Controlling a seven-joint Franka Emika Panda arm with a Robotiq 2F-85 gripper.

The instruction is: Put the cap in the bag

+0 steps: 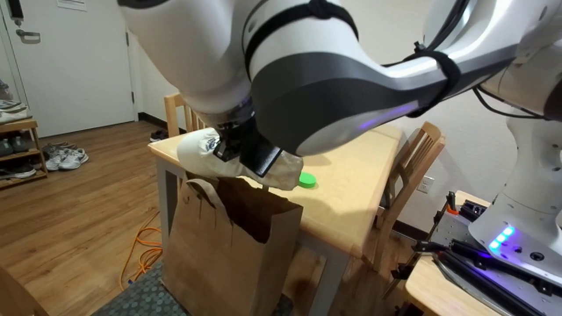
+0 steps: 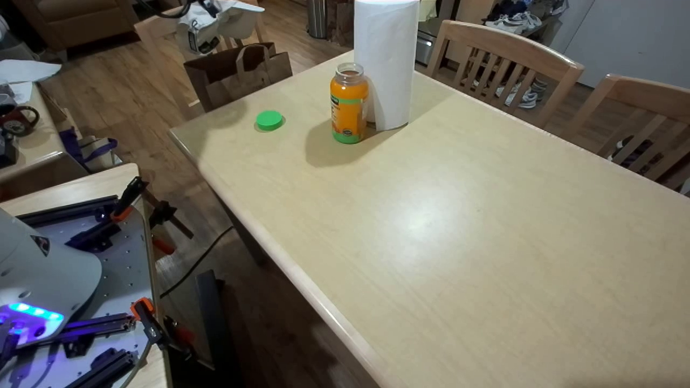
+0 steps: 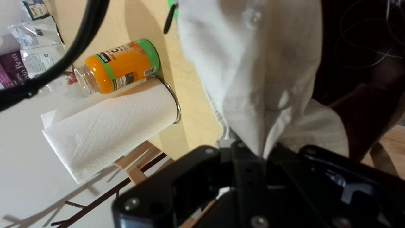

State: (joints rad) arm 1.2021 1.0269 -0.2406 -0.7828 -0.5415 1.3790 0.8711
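Note:
A white fabric cap (image 1: 197,156) hangs from my gripper (image 1: 240,157) over the mouth of a brown paper bag (image 1: 215,254) in an exterior view. In the wrist view the jaws (image 3: 261,155) are shut on a pinched fold of the cap (image 3: 246,79). The bag's dark inside (image 3: 354,72) shows behind it at the right. The bag is upright and open, and it stands on a chair seat at the table's end. In an exterior view the cap (image 2: 199,35) appears above and behind the bag (image 2: 232,81). Part of the bag's far rim is hidden by the cap.
A green lid (image 2: 269,120) lies on the table (image 2: 431,226) near the bag. An open orange bottle (image 2: 349,108) and a paper towel roll (image 2: 385,64) stand beyond it. Wooden chairs (image 1: 412,166) stand around the table. The bag has upright handles (image 1: 204,188).

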